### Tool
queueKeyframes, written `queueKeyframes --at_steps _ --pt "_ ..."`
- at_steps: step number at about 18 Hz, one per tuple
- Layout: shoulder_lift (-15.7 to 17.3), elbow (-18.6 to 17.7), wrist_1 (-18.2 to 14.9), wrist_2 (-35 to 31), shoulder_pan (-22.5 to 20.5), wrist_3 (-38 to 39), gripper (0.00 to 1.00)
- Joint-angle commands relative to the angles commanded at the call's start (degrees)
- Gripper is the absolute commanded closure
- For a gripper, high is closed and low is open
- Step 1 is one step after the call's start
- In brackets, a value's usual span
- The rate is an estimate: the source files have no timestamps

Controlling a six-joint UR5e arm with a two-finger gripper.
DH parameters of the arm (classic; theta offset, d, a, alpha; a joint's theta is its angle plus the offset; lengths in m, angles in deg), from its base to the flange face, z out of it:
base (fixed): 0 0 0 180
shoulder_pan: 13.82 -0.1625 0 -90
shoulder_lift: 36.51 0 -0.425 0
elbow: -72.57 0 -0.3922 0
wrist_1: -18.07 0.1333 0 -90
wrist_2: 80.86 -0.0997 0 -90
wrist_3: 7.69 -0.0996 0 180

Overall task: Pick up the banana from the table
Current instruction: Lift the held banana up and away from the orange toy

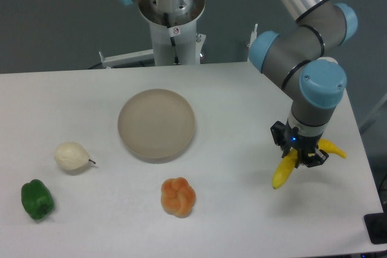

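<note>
The bright yellow banana (282,173) is at the right side of the white table (242,209), near its right edge. My gripper (303,158) points straight down over the banana's middle, with its fingers closed against the fruit's sides. The banana's two ends stick out to the lower left and to the right (336,150) of the fingers. Its middle is hidden by the gripper. The banana sits at or just above the tabletop; I cannot tell which.
A round beige-grey disc (156,124) lies mid-table. An orange lumpy fruit (178,197) is in front of it. A pale cream pear (71,156) and a green pepper (37,199) are at the left. The robot base (172,22) stands behind the table.
</note>
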Motion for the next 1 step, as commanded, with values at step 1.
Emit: queueKeyframes --at_steps 1 --pt "-0.18 0.09 0.00 0.08 0.00 0.00 0.83"
